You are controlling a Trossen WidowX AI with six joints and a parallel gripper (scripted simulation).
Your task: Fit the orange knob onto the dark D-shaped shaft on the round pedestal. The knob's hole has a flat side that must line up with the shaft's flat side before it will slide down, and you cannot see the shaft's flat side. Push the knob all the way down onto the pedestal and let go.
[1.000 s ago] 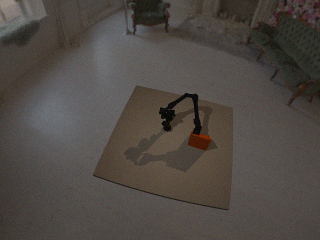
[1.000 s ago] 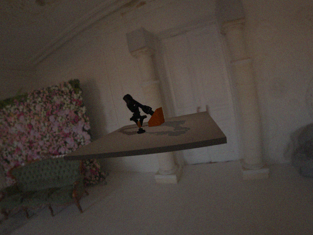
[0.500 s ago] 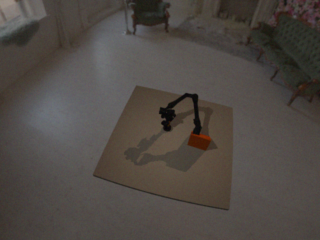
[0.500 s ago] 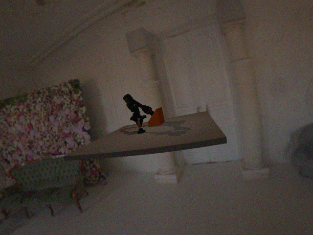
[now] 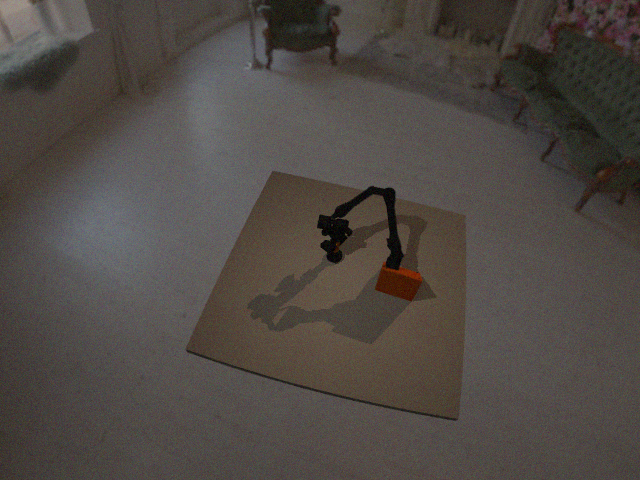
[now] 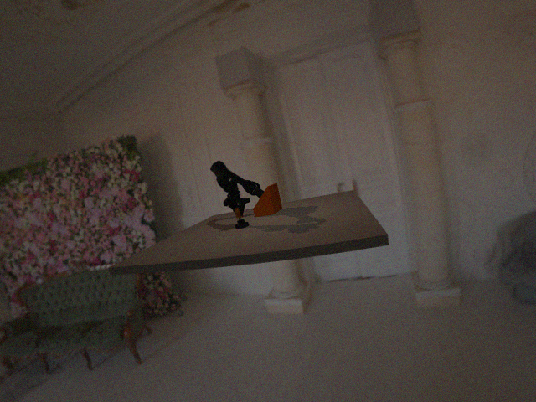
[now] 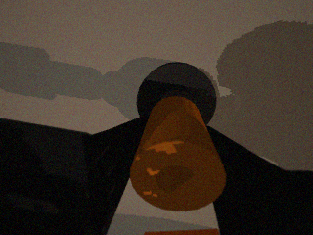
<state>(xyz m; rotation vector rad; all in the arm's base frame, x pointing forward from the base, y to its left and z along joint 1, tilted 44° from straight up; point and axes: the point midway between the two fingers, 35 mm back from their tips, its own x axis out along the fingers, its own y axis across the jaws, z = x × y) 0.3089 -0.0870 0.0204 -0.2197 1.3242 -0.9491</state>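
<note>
The orange knob (image 5: pixel 337 248) (image 6: pixel 237 212) (image 7: pixel 178 166) is a tall rounded piece between the fingers of my gripper (image 5: pixel 336 248) (image 6: pixel 239 212) (image 7: pixel 174 126), which is shut on it. The knob stands roughly upright over the dark round pedestal (image 5: pixel 334 256) (image 6: pixel 241 224) (image 7: pixel 171 73). In the wrist view the knob's far end overlaps the near part of the pedestal's disc. In the exterior view the orange ends a little above the pedestal, with something dark between. The shaft, its flat side and the knob's hole cannot be made out. Whether the knob touches the shaft cannot be told.
An orange block (image 5: pixel 397 283) (image 6: pixel 269 201) stands at the arm's base on the tan table top (image 5: pixel 289 356) (image 6: pixel 346 224). The arm arches from there to the pedestal. Its shadows fall across the table top around the pedestal.
</note>
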